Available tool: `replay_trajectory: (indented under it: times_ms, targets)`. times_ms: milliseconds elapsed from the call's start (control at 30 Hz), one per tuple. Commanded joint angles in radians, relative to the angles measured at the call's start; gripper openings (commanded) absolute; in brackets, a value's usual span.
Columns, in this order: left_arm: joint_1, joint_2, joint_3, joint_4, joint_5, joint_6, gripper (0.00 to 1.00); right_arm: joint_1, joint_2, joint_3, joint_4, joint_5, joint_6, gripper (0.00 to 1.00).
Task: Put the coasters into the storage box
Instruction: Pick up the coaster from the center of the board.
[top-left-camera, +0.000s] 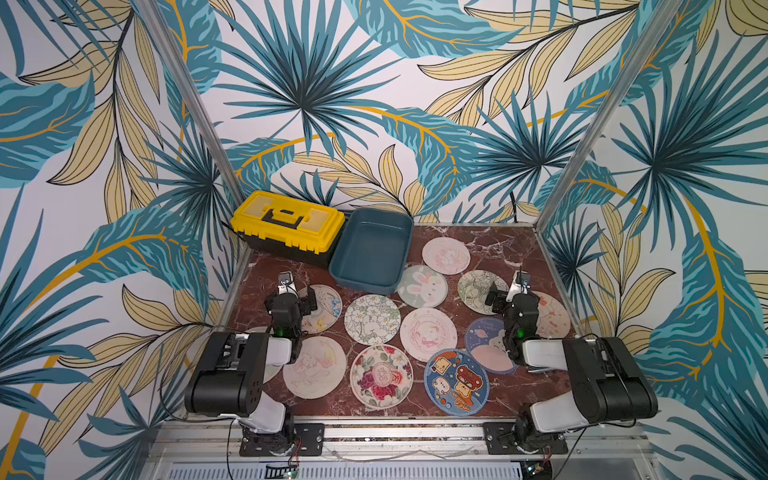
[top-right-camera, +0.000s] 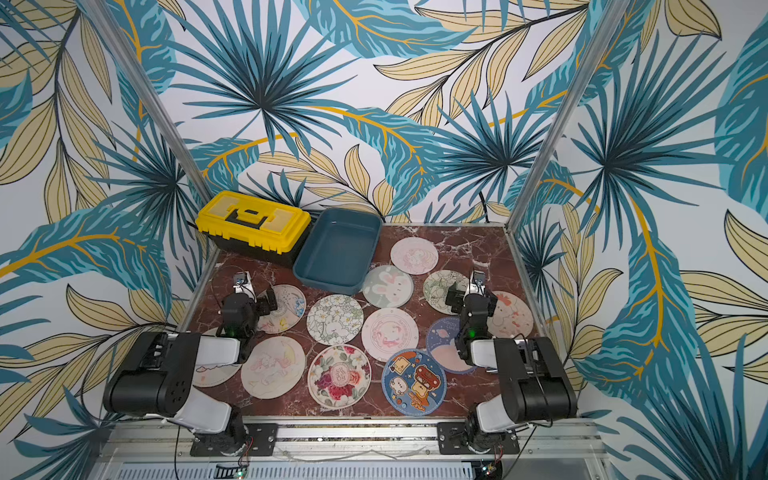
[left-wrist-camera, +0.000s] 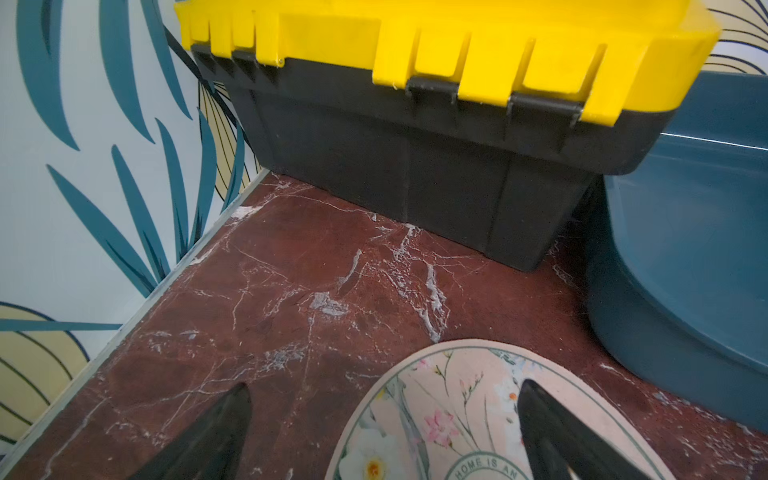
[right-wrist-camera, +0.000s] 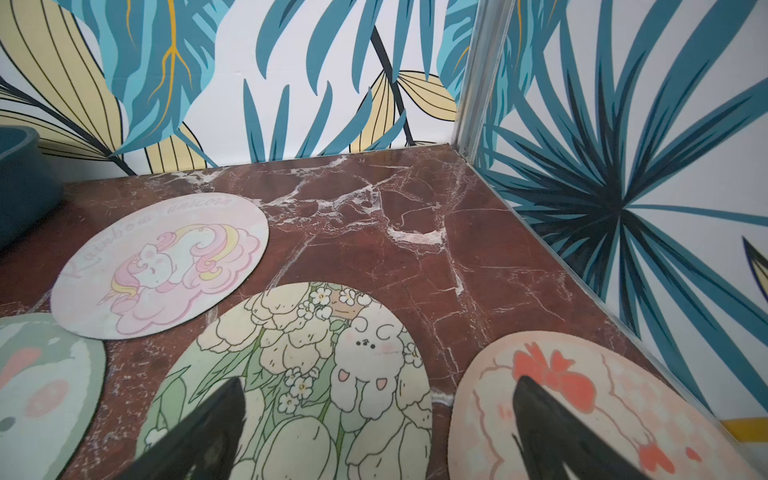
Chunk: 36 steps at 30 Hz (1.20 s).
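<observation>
The counter (top-left-camera: 490, 249) is carrying flat coasters (top-left-camera: 428, 334). Your left hand (left-wrist-camera: 386, 386) and right hand (right-wrist-camera: 380, 379) are hanging apart, empty; thin coasters could be slipping.

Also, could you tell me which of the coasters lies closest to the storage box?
The pale green bunny-face coaster: its rim reaches the storage box at its near corner, while the unicorn coaster beside it shows a gap.

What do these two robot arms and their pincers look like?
Both the left arm and right arm are chunky black housings joined by white links, each with a green light and thin black cables. The left gripper and right gripper have pointed black fingers.
</observation>
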Motion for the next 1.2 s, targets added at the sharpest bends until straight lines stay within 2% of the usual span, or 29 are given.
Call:
replay_trajectory:
  times_ms: [0, 967, 1167]
  targets:
    - [0.008, -0.024, 0.029, 0.0, 0.004, -0.003, 1.0, -0.003, 0.01, 0.007, 0.002, -0.018, -0.007, 1.0]
    - [0.008, -0.029, 0.026, -0.001, -0.005, -0.008, 1.0, -0.003, 0.006, -0.009, 0.029, -0.012, -0.011, 0.99]
    - [0.002, -0.076, 0.003, -0.002, -0.027, -0.015, 1.0, -0.001, -0.094, -0.057, 0.038, -0.002, -0.01, 0.99]
